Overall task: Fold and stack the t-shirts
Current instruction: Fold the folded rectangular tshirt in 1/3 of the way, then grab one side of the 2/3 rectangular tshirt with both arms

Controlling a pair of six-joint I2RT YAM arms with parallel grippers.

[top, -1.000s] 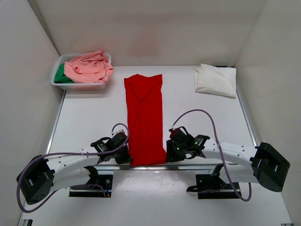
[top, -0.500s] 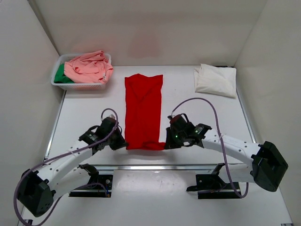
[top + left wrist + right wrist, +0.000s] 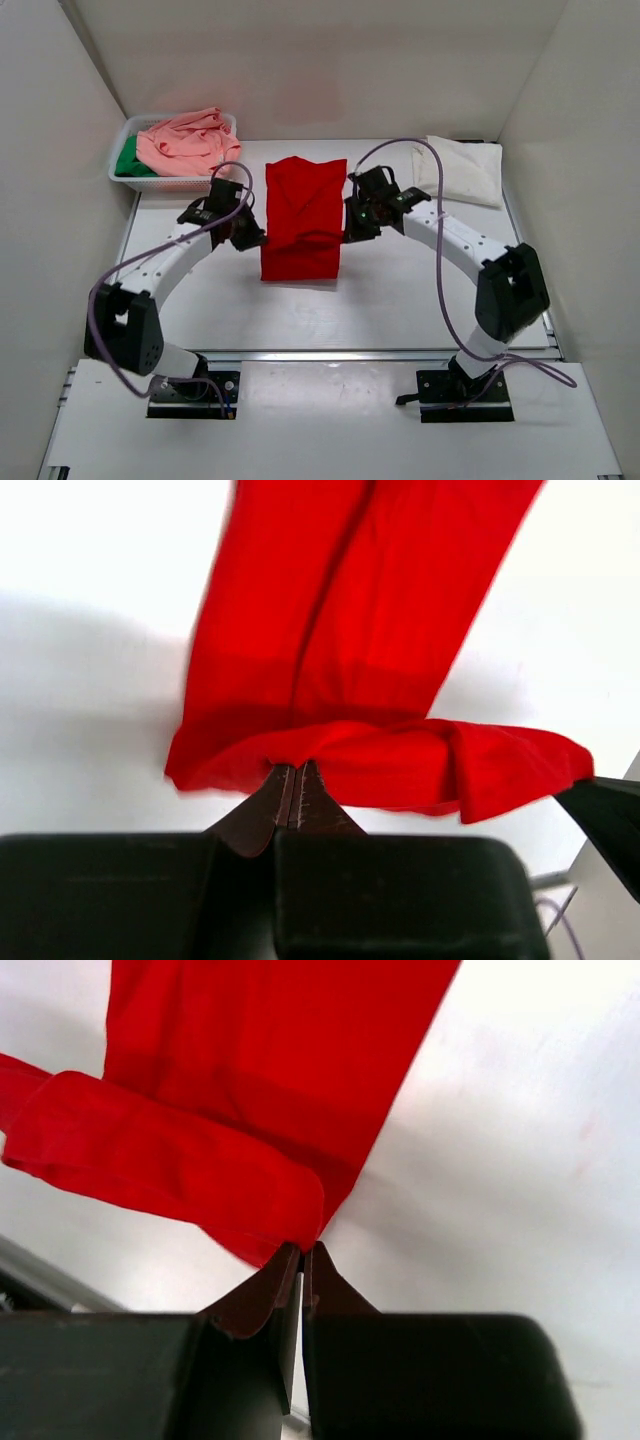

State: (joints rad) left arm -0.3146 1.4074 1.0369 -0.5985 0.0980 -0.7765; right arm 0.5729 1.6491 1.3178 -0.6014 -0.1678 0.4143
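Moved rearward, left gripper (image 3: 254, 238) and right gripper (image 3: 351, 229) pinch the red t-shirt (image 3: 302, 215).

red t-shirt (image 3: 303, 222), pink t-shirt (image 3: 190, 148), cream t-shirt (image 3: 458, 170)

Bench (image 3: 420, 290): carries everything.
Basket (image 3: 165, 184): far left corner of the bench.
In the basket: a crumpled t-shirt (image 3: 190, 145) on top, reaching over the right rim; another t-shirt (image 3: 127, 160) under it at the left end.
Folded t-shirt (image 3: 458, 170): flat at the far right corner, well apart from the basket.
Middle t-shirt (image 3: 302, 225): between basket and folded t-shirt, its near end doubled over its far part.
Left fingers (image 3: 285, 785): clamped on the doubled edge's left corner.
Right fingers (image 3: 290, 1260): clamped on its right corner.
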